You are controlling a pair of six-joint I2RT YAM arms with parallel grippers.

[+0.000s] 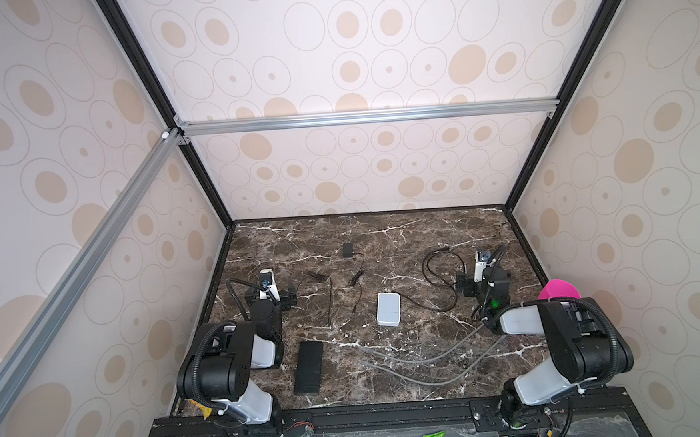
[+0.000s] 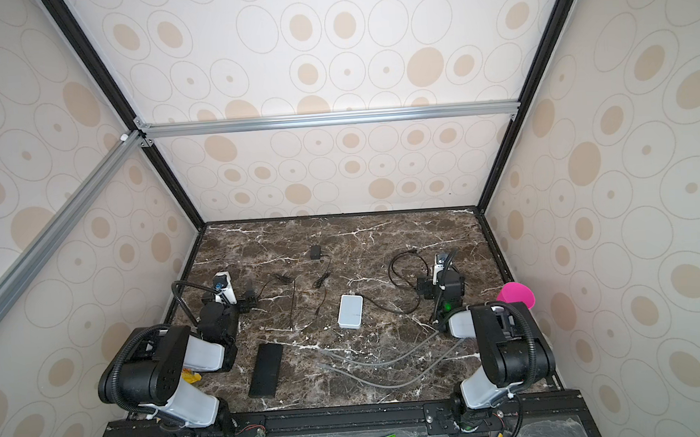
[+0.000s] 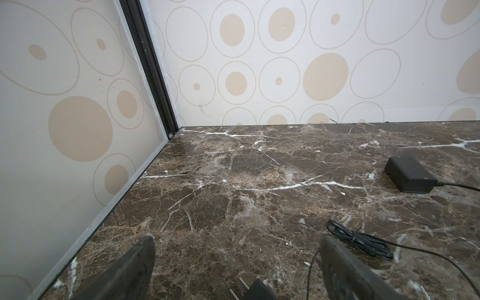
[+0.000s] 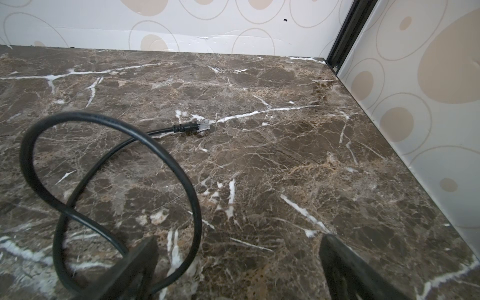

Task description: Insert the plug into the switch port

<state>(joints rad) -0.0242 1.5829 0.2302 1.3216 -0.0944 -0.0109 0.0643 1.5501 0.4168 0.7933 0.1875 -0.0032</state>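
**Both grippers spread and empty, plug loose ahead of the right fingers**

The brown marble table (image 1: pixel 382 234) carries everything. Both arms sit low over it, one on each side.

The left gripper (image 3: pixel 237 240) has its fingers (image 3: pixel 135 270) spread wide with nothing held between them. The right gripper (image 4: pixel 239 239) is just as wide, its fingers (image 4: pixel 345 267) bare.

A flat black bar (image 1: pixel 308 367) lies behind the left fingers, back toward that arm's base. Two grey hoses (image 1: pixel 423 360) curve across the table behind the right fingers.

The white switch (image 1: pixel 388 308) lies flat between the two pairs of fingers, well apart from both.

A black cable (image 4: pixel 109 122) loops in front of the right fingers and passes close by one of them; I cannot tell whether they touch. Its plug (image 4: pixel 197 127) rests on the marble farther ahead of those fingers, clear of them and of the switch.

A black adapter (image 3: pixel 409 174) sits well ahead of the left fingers. A separate bundled thin cord (image 3: pixel 363 241) lies just beside one finger, and a two-pin connector (image 3: pixel 249 288) lies on the table between the fingers, near their roots.
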